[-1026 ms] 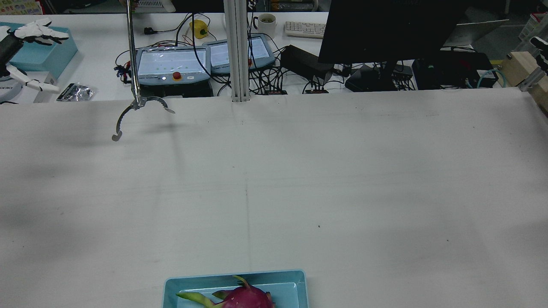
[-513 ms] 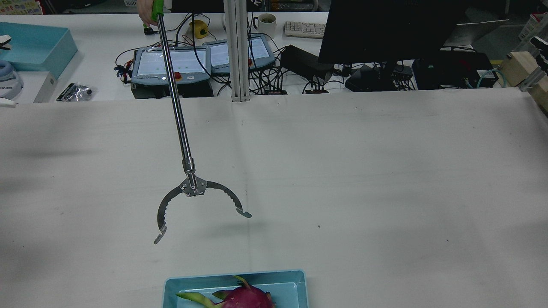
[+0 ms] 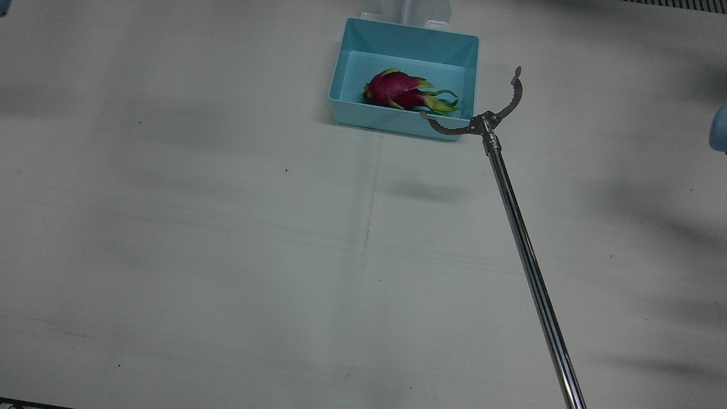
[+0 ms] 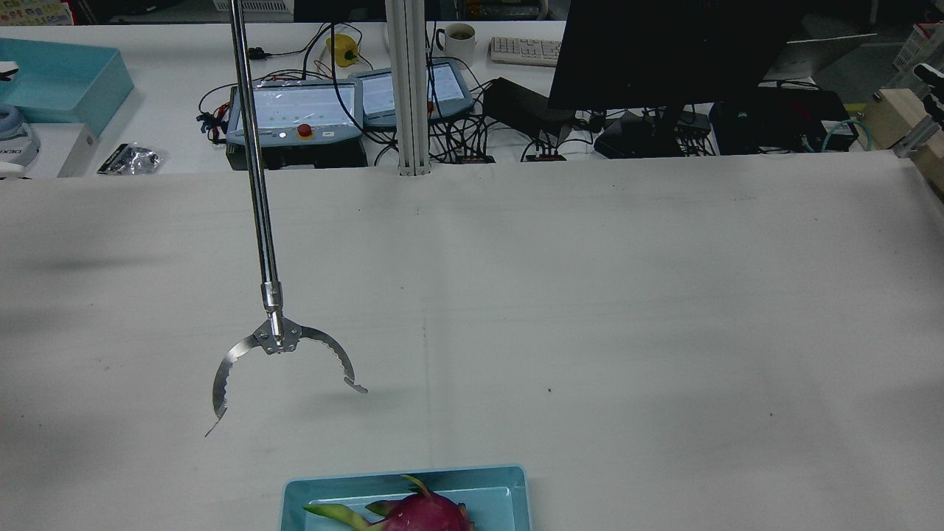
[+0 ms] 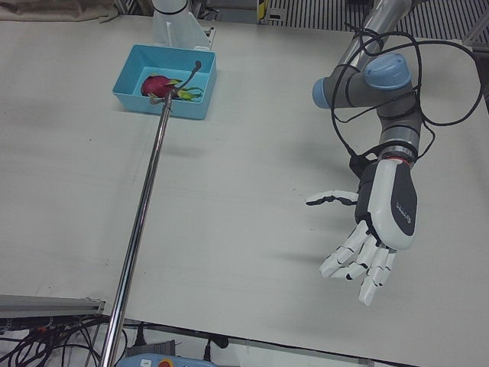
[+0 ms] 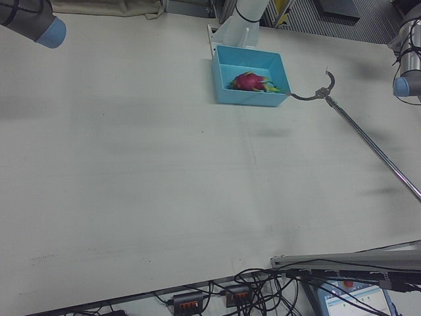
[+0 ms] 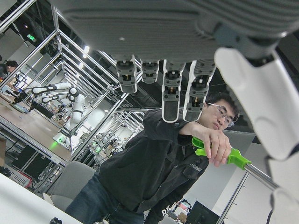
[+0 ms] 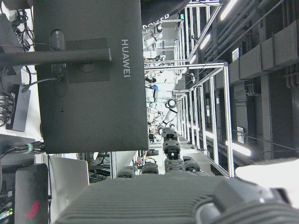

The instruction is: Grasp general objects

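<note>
A magenta dragon fruit [image 3: 397,91] with green tips lies in a light blue bin [image 3: 392,120] at the robot's edge of the table; it also shows in the rear view [image 4: 429,514]. My left hand [image 5: 384,222] hangs open and empty above the table near the operators' edge, far from the bin [image 5: 164,107]. Its fingers [image 7: 170,88] are spread in the left hand view. My right hand shows in its own view, with fingers [image 8: 170,158] stretched out and holding nothing, facing a monitor.
A person's long metal reacher tool [image 3: 483,122] hovers with its claw open beside the bin's corner; its claw [image 4: 276,339] shows in the rear view. The person grips its green handle [image 7: 219,154]. Teach pendants [image 4: 295,110], cables and a monitor [image 4: 664,59] stand beyond the table.
The reacher tool has swung in across the table towards the bin, then shifted a little sideways. My left hand has left the rear view's top left corner.
</note>
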